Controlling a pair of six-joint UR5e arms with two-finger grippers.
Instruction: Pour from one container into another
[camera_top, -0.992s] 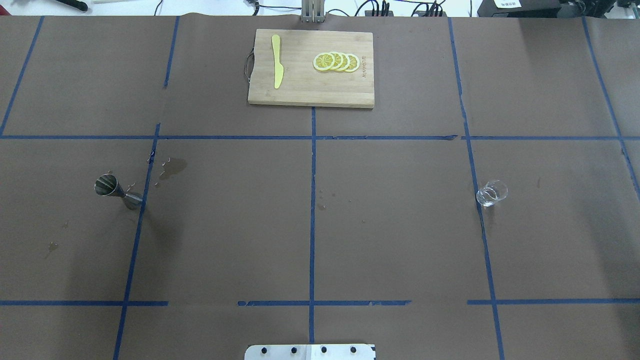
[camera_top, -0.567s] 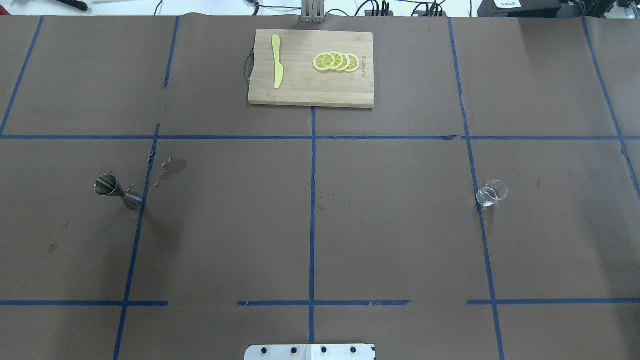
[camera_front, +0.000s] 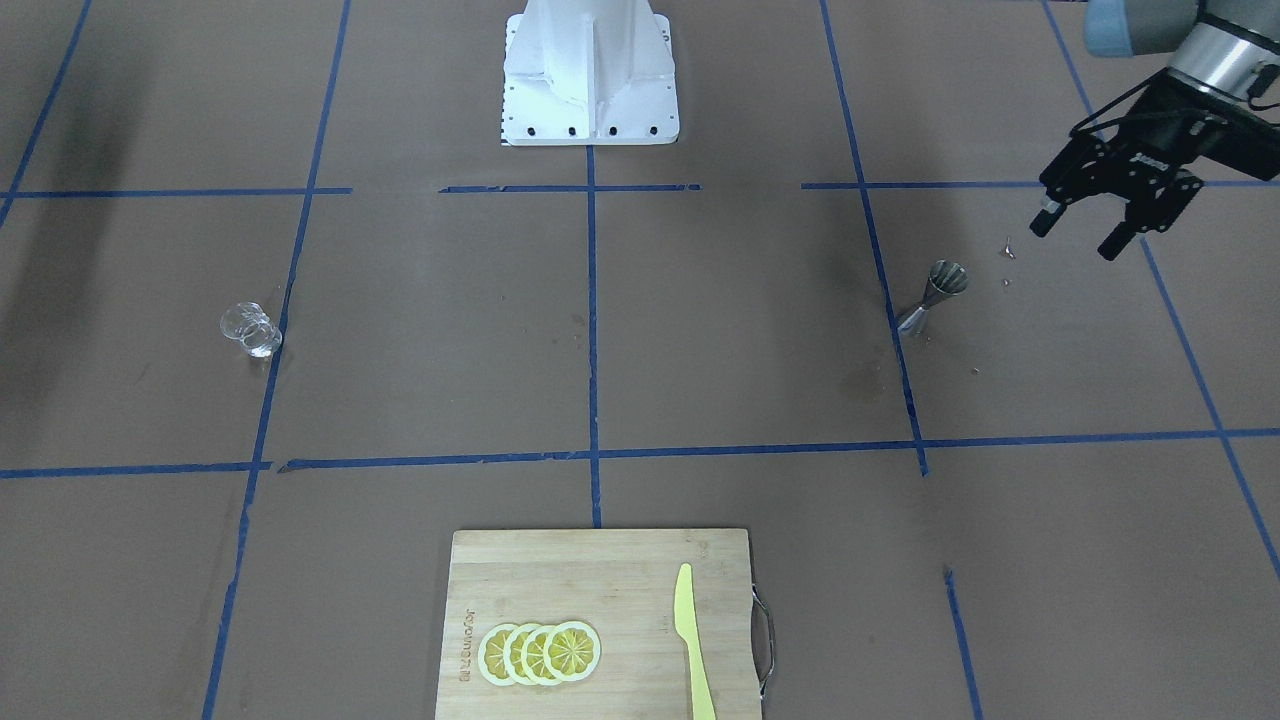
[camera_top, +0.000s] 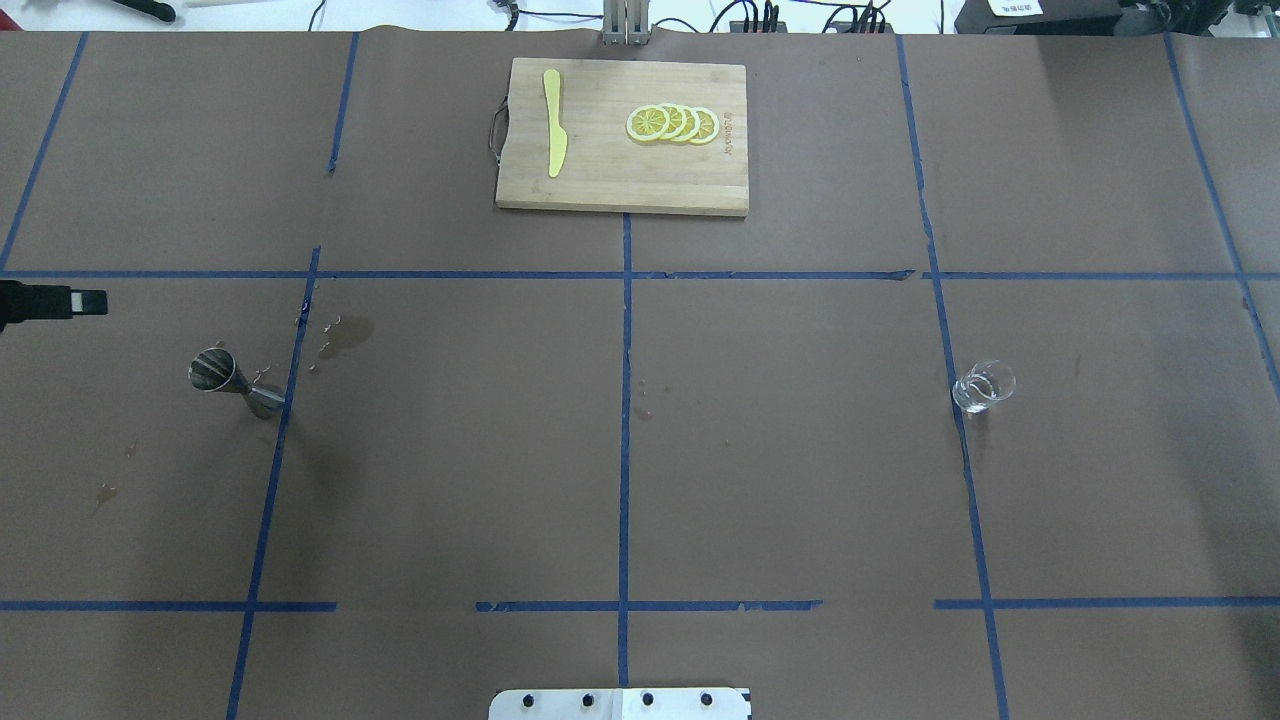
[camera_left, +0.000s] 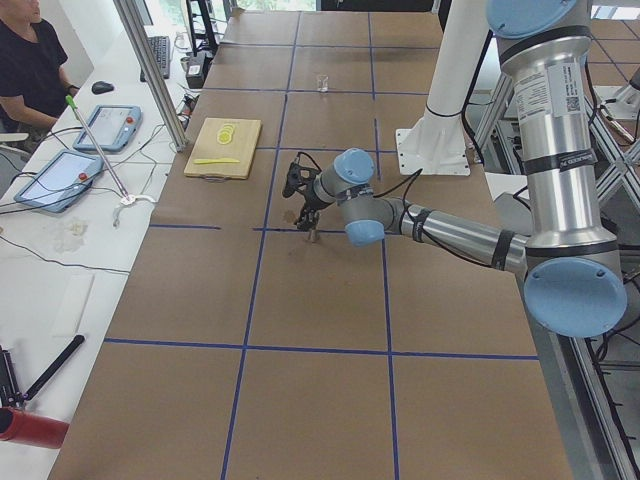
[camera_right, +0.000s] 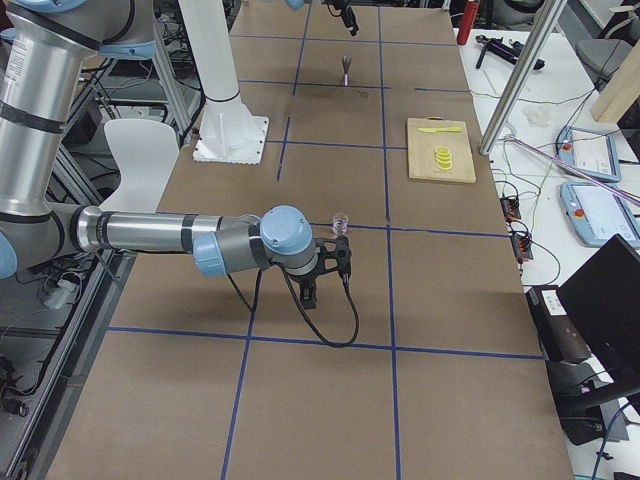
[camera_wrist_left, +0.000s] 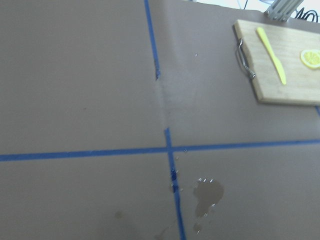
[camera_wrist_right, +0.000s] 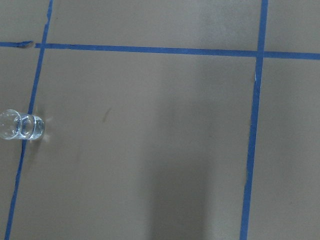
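You look to be in the approach: your left gripper (camera_front: 1075, 238) hangs wide open near the steel jigger (camera_front: 935, 293), the right gripper (camera_right: 310, 279) is wide open too, and the clear glass (camera_top: 983, 387) needs grasping next.

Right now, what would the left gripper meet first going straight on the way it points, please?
Probably the left gripper would hit the table beside the wet patch, missing the metal cup; depth is unclear.
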